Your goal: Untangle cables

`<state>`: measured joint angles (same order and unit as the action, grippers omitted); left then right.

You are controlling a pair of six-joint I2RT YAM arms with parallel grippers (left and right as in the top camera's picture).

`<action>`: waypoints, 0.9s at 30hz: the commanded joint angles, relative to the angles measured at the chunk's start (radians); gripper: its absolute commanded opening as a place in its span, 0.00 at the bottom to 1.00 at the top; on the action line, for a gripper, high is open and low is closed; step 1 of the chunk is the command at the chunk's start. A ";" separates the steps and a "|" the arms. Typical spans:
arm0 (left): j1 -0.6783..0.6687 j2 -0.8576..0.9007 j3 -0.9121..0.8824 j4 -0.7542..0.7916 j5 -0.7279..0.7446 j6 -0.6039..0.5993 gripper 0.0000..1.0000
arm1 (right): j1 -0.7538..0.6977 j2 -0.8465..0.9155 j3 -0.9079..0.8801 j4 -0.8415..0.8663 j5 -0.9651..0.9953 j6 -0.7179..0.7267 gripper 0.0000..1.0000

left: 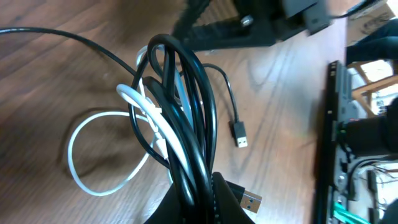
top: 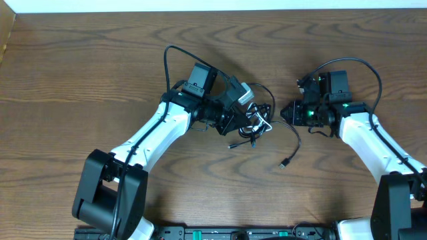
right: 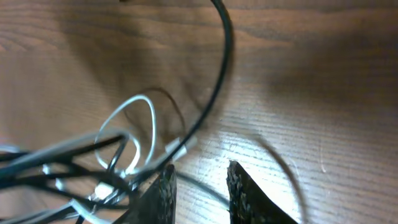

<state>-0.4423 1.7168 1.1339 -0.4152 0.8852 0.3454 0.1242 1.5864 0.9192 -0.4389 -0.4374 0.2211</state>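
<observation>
Black cable point(left: 200, 118) loops, snarled with the white cable point(left: 79, 171), are clenched in the left tool point(left: 198, 198) over the bench point(top: 67, 67); the right tool point(right: 199, 186), just right of them, stands released.

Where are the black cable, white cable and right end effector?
black cable point(left: 193, 165), left wrist view, bundled loops.
white cable point(left: 134, 98), left wrist view, upper bend.
right end effector point(right: 199, 167), right wrist view, between fingertips.

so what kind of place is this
Probably a robotics lab bench: a left arm and right arm at a wood table, with a tangled black cable and white cable between them.
</observation>
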 commanded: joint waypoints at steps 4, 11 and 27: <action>0.000 -0.023 -0.012 0.005 0.103 0.024 0.07 | 0.015 -0.003 -0.031 0.011 -0.055 -0.077 0.20; 0.000 -0.023 -0.012 0.005 0.102 0.024 0.07 | 0.015 -0.003 -0.031 -0.008 -0.346 -0.257 0.17; 0.000 -0.023 -0.012 0.005 0.103 0.024 0.07 | 0.014 -0.002 -0.031 0.024 -0.252 -0.278 0.34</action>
<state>-0.4419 1.7164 1.1339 -0.4129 0.9638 0.3489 0.1333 1.5864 0.8936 -0.4255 -0.6807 -0.0402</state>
